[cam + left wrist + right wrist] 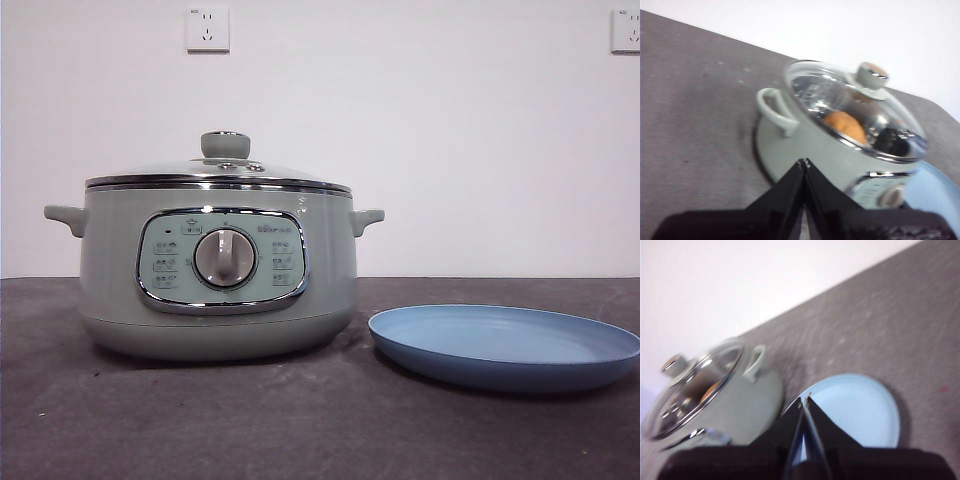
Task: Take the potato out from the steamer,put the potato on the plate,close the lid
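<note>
**Lid removal: the opening step, not yet begun**

Dark grey tabletop [200, 420] against a plain white wall with two sockets — the landmark is the steamer [220, 275], standing with its control panel facing the front camera. On the steamer sits the lid [218, 172], fully seated, chrome rim flush with the pot. Inside the steamer, seen through the glass, lies the potato [845, 126]. Just beside the steamer, on its handle side, rests the plate [505, 345], bare. Left gripper [804, 162] hangs above and off to one side of the steamer, jaws pressed together; right gripper [805, 399] hangs back from the plate, jaws likewise pressed together. Judged best practice: spread the jaws first, centre them on the lid's knob [872, 75], pinch squarely, then lift straight up — a tilted pull risks dragging the pot.
</note>
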### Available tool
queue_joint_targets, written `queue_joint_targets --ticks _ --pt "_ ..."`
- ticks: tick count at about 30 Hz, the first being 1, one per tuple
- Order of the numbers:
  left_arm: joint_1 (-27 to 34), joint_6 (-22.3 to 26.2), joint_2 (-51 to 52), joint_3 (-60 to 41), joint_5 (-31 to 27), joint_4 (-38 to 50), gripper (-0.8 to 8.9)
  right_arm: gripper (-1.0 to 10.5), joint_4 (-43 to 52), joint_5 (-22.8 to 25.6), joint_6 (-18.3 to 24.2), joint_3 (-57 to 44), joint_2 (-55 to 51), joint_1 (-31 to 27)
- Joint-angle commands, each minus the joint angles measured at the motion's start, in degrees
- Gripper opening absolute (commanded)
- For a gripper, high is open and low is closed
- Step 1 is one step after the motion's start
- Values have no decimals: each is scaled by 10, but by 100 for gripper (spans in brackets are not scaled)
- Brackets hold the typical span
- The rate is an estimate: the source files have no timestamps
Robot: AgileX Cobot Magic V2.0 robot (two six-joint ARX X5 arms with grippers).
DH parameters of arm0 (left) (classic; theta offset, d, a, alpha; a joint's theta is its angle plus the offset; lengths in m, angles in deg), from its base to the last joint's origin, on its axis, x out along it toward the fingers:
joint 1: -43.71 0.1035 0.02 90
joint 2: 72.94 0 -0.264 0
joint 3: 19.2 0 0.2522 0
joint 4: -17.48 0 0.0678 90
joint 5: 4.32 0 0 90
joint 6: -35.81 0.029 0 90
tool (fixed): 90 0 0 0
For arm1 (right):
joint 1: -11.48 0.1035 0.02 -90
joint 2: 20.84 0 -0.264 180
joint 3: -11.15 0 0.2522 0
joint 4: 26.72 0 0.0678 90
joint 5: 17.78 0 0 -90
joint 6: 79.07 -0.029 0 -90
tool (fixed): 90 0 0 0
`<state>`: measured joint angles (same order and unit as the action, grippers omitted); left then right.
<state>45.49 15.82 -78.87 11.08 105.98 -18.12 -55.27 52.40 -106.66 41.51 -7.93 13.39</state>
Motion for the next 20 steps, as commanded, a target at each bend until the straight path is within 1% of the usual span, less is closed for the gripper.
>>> queue_joint_targets --ticks 1,6,11,15,17,20 --pt "2 16 -32 33 28 -10 -8 -12 -31 -31 37 58 45 2" --pt "2 74 -114 108 101 -59 -8 -12 -147 -87 131 185 143 5" --pt "2 143 -187 185 160 -129 -8 -12 -278 -116 229 313 231 23" --pt "1 185 -231 239 176 -180 -8 -12 -367 -118 290 394 280 38" --pt "0 206 -249 266 177 -206 -9 -12 -405 -118 312 425 300 46" --pt "-2 231 -263 294 178 -233 -8 -11 -441 -117 322 452 318 57"
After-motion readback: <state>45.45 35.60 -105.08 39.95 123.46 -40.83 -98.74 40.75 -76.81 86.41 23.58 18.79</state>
